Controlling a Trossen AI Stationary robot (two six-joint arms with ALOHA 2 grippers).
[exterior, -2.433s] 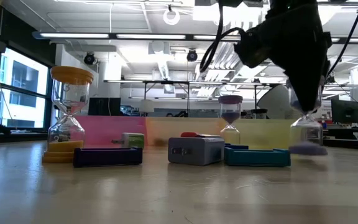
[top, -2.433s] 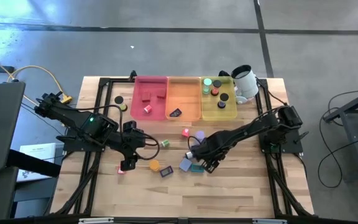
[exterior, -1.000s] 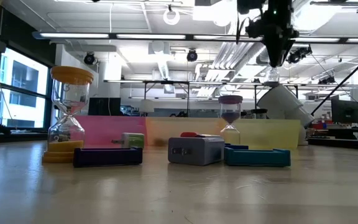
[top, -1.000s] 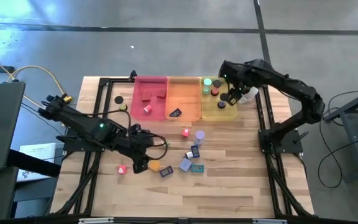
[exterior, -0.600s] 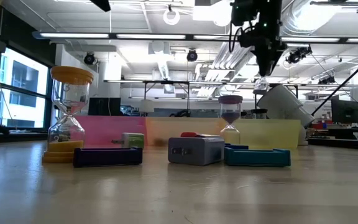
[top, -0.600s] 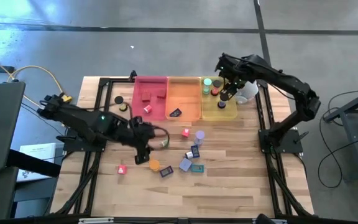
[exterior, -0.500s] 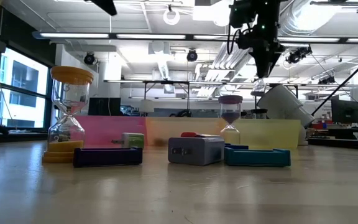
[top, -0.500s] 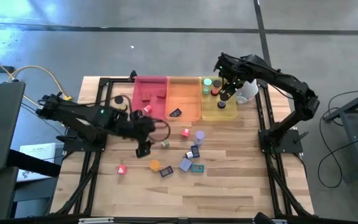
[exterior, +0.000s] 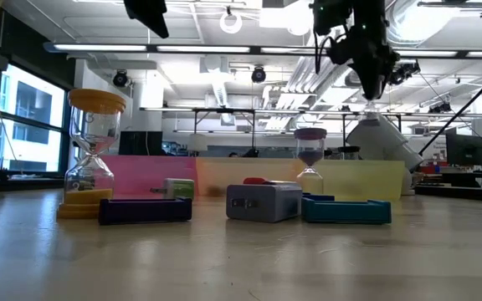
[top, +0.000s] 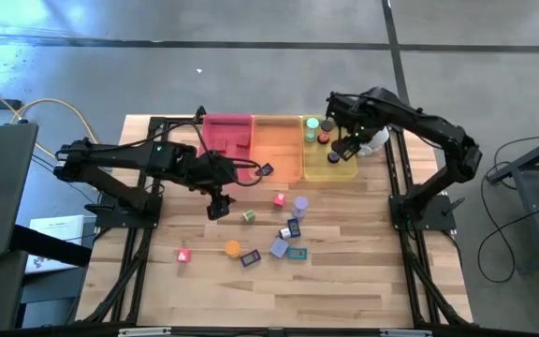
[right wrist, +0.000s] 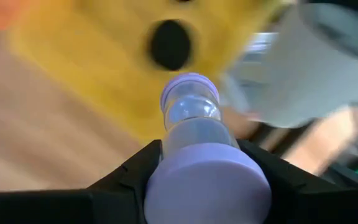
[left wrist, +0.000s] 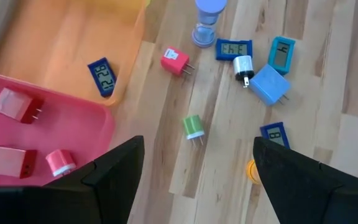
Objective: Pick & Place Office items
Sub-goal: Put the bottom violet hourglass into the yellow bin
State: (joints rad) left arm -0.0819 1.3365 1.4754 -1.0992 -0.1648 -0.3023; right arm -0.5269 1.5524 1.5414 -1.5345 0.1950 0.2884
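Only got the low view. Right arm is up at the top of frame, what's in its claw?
Observer: The right claw is shut on a lavender sand timer.
Operator: Over which tray?
Observer: Over the yellow tray, on the side nearest the white cup.
Operator: And the left claw?
Observer: The left claw is open and empty, above the table just in front of the pink tray.
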